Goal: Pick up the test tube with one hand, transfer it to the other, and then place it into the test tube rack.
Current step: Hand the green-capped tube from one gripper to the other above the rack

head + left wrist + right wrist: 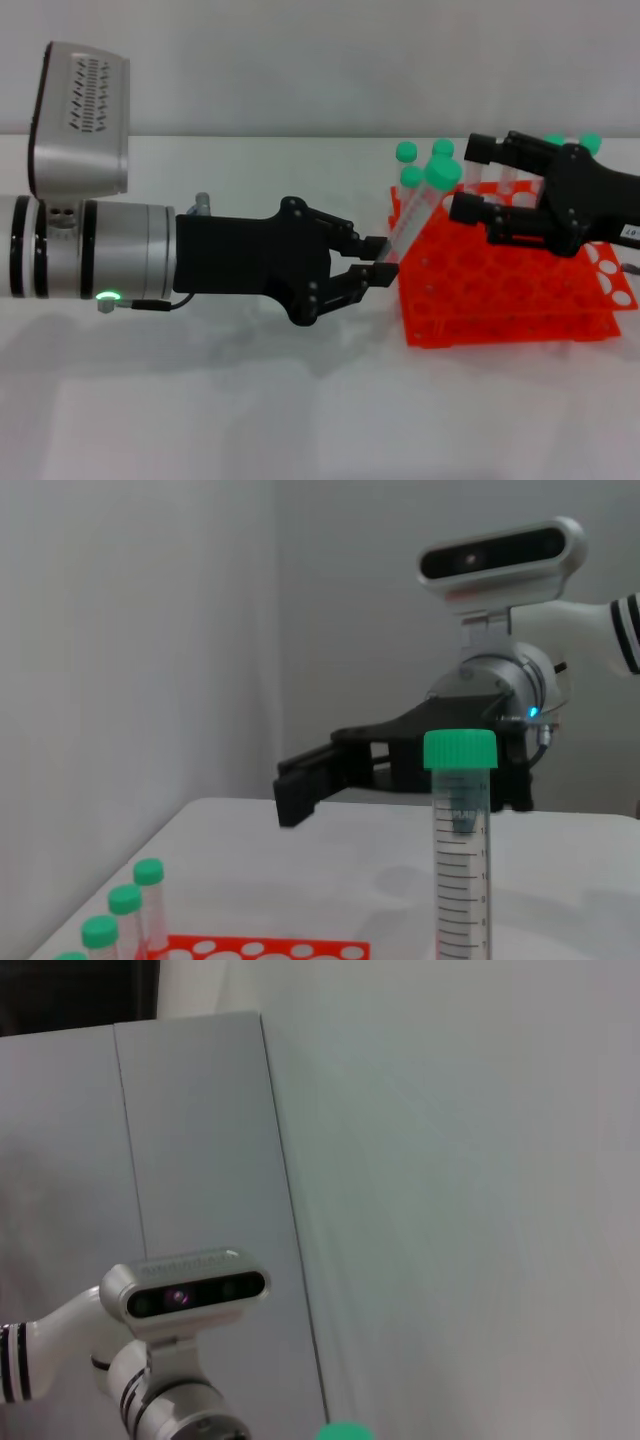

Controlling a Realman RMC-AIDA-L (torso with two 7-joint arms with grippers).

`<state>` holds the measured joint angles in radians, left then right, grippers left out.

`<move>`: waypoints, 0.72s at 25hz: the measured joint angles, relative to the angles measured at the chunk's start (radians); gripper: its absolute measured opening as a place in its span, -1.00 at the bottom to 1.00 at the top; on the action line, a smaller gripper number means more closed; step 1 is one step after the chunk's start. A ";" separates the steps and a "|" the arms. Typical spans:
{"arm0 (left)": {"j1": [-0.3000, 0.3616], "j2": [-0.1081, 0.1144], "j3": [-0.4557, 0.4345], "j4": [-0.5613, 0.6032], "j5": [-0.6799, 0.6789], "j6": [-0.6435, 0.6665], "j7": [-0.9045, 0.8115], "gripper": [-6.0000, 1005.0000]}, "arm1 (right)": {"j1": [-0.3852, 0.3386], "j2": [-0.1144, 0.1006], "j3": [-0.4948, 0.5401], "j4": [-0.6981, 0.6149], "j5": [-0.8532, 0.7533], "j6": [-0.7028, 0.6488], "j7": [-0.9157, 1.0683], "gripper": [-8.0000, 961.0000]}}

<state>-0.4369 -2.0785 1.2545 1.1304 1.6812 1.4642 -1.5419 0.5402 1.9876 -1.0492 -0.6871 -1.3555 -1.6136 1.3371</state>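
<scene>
My left gripper (385, 258) is shut on the lower end of the test tube (412, 220). The tube slants up to the right in front of the orange-red test tube rack (500, 300), and its green cap (443, 172) is the highest part. My right gripper (465, 180) reaches in from the right above the rack. It is open, with one finger above and one below the level of the cap, just beside it and not touching. In the left wrist view the test tube (460, 880) stands upright and the right gripper (300, 792) is behind it.
Several other green-capped tubes (405, 152) stand in the far side of the rack, and two show behind the right gripper. The rack's corner (260, 948) and four tubes (124, 898) show in the left wrist view. White table (250, 400) lies in front.
</scene>
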 joint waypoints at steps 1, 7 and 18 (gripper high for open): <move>-0.001 0.000 0.000 0.000 0.000 -0.001 0.000 -0.61 | -0.001 0.000 -0.005 0.000 0.000 0.000 0.000 0.75; -0.007 0.001 -0.005 0.002 0.001 -0.005 0.000 -0.61 | -0.008 0.000 -0.011 0.000 -0.001 -0.008 0.001 0.75; -0.020 0.000 0.000 -0.005 0.014 -0.063 -0.018 -0.61 | -0.001 0.006 -0.021 -0.003 -0.001 -0.016 0.001 0.75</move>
<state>-0.4569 -2.0781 1.2548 1.1259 1.6948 1.4016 -1.5604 0.5389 1.9939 -1.0706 -0.6900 -1.3561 -1.6291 1.3376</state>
